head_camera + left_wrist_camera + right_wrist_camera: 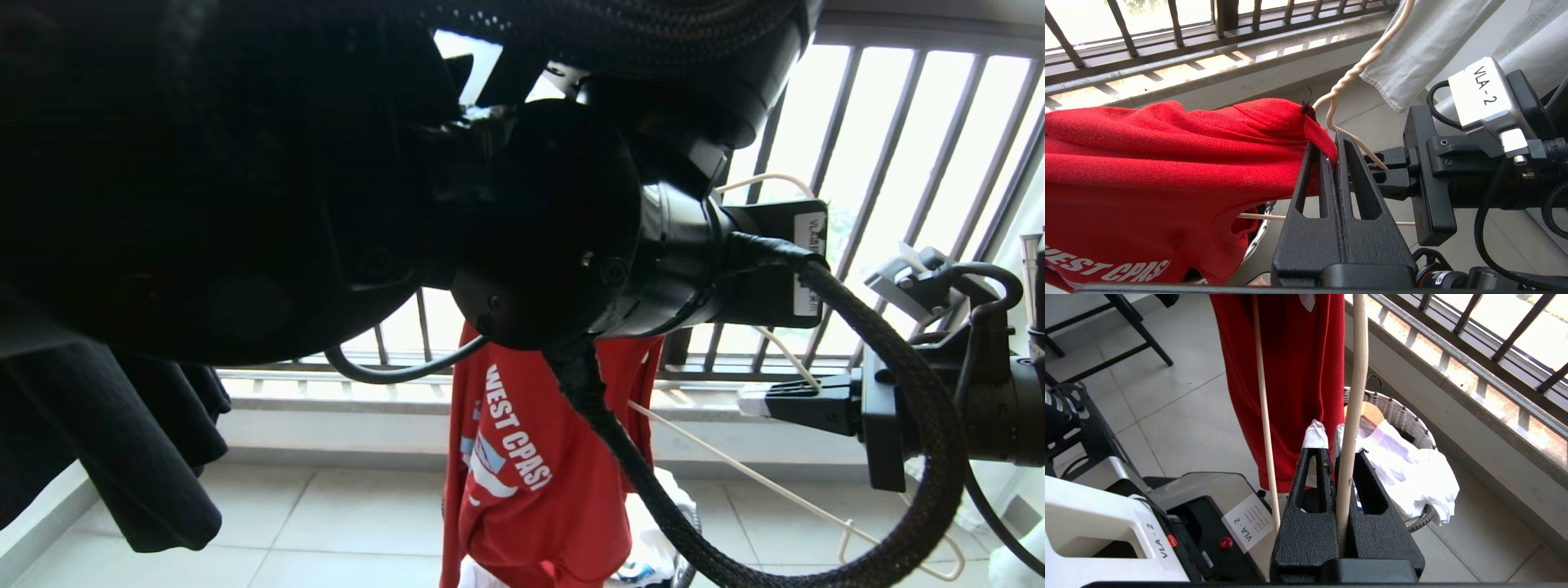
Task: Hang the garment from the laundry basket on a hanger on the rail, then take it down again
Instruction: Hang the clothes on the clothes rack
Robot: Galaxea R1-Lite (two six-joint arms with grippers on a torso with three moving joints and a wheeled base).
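The limp red garment (1147, 163), pinched at its collar by the left gripper (1331, 151), hung at six o'clock, while the right gripper (1331, 437) clamped the springy hanger (1351, 416) wire, probably the surest hold.

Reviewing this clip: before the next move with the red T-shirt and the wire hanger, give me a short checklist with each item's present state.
1. Left gripper holds the red T-shirt: ok, jaws shut on a fold of cloth at the shirt's edge.
2. Right gripper holds the hanger: ok, jaws shut on the cream wire.
3. Hanger inside the shirt: cannot tell; one wire arm enters the cloth beside the left gripper, the far end is hidden.
4. Shirt out of the laundry basket: ok, it hangs above the floor beside it.
5. Rail in view for hanging: not ok, none of the views shows it.
6. Head view unobstructed: not ok, an arm fills most of it.
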